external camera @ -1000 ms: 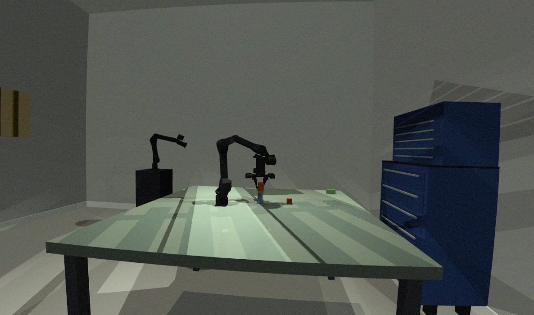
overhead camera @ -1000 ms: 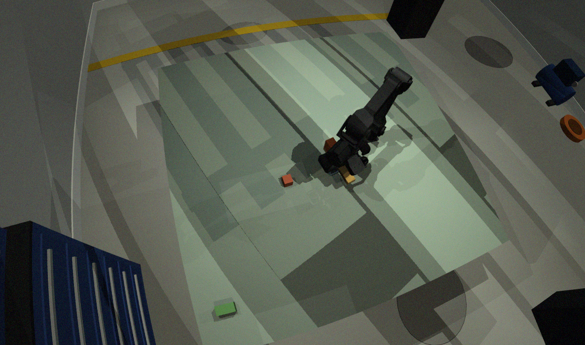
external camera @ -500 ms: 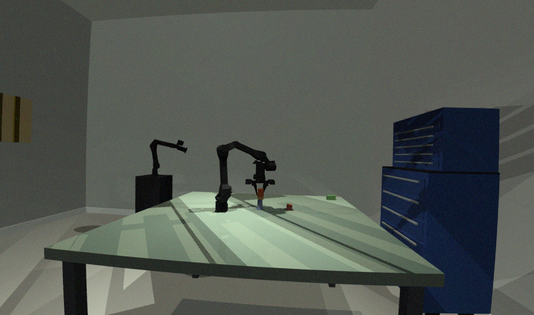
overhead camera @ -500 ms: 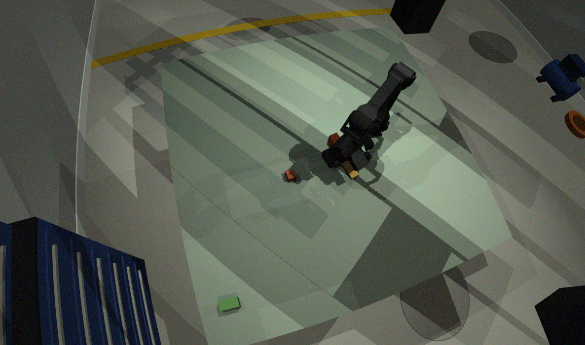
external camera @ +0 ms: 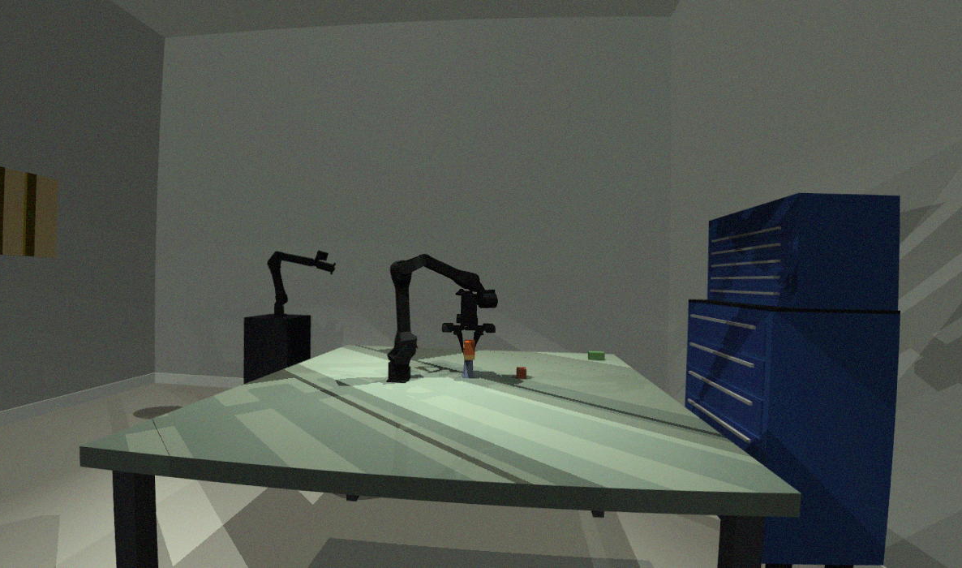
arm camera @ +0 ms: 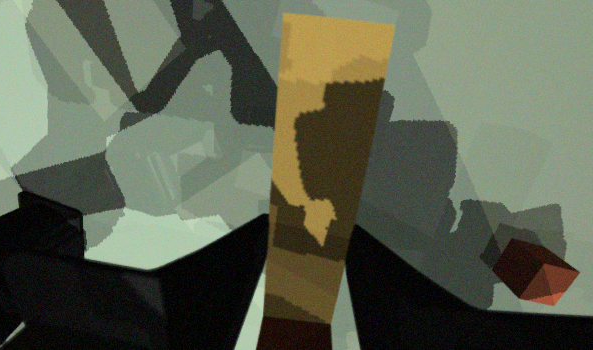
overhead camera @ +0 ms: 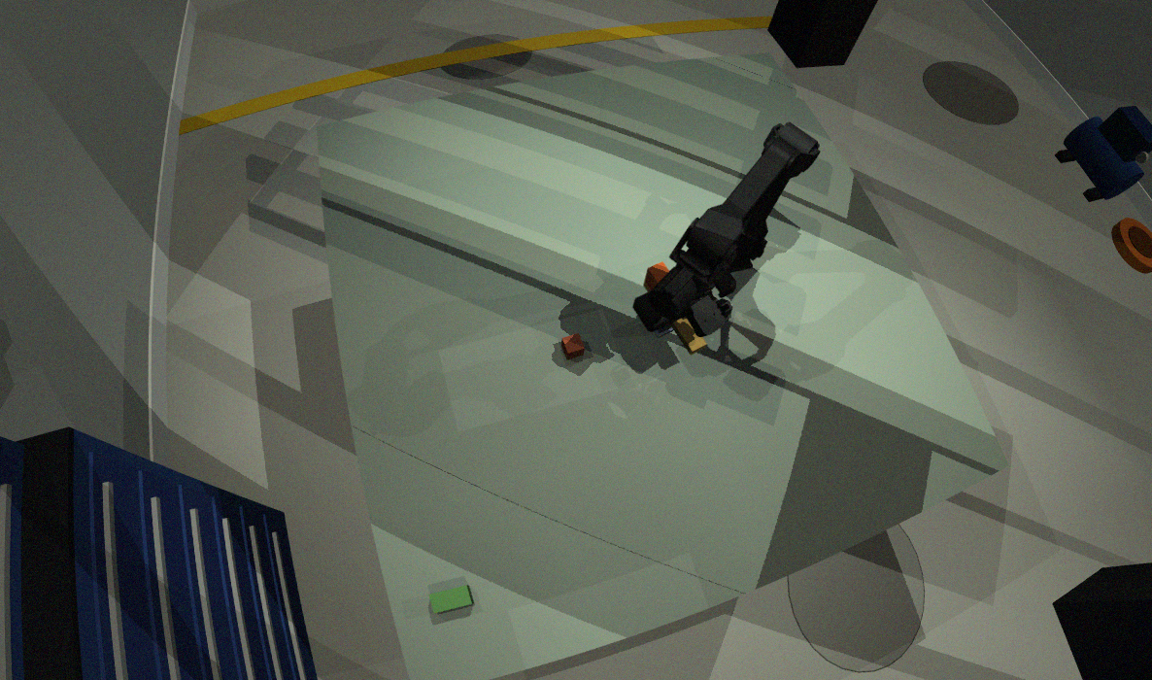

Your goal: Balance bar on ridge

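Above the table [external camera: 470, 452], the fingers clamp partway closed on the tan bar [arm camera: 330, 100].

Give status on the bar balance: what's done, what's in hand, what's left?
Done: the long tan bar with an orange end is picked up, the gripper shut on it. In hand: the exterior view shows it held just above a small pale upright piece, apparently the ridge. Left: rest it level there, clear of the green table, then open the jaws.

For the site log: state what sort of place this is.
Likely a workshop or robot lab: a blue tool chest beside the work table, a second arm on a pedestal, yellow floor line.
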Controlling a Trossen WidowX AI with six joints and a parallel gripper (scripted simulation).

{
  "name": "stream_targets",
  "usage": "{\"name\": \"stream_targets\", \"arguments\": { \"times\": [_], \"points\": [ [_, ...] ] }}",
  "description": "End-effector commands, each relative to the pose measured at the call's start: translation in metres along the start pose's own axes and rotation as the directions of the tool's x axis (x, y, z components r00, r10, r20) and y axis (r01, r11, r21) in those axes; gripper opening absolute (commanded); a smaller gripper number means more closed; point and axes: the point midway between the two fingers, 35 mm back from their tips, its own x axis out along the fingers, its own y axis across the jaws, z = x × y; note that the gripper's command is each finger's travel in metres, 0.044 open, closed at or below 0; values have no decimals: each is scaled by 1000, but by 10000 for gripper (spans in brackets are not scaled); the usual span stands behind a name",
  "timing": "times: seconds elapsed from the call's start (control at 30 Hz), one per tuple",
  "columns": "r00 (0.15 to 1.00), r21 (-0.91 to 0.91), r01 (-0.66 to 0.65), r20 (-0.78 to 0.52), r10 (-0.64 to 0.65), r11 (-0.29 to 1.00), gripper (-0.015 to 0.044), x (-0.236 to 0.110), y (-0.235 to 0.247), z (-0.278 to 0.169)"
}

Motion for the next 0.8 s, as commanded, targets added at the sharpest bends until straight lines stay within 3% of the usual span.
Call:
{"name": "stream_targets", "arguments": {
  "times": [0.0,0.77],
  "points": [
    [1000,1,3,-1,-3,1000,0,0,-1,0],
    [1000,1,3,-1,-3,1000,0,2,-1,0]
  ]
}}
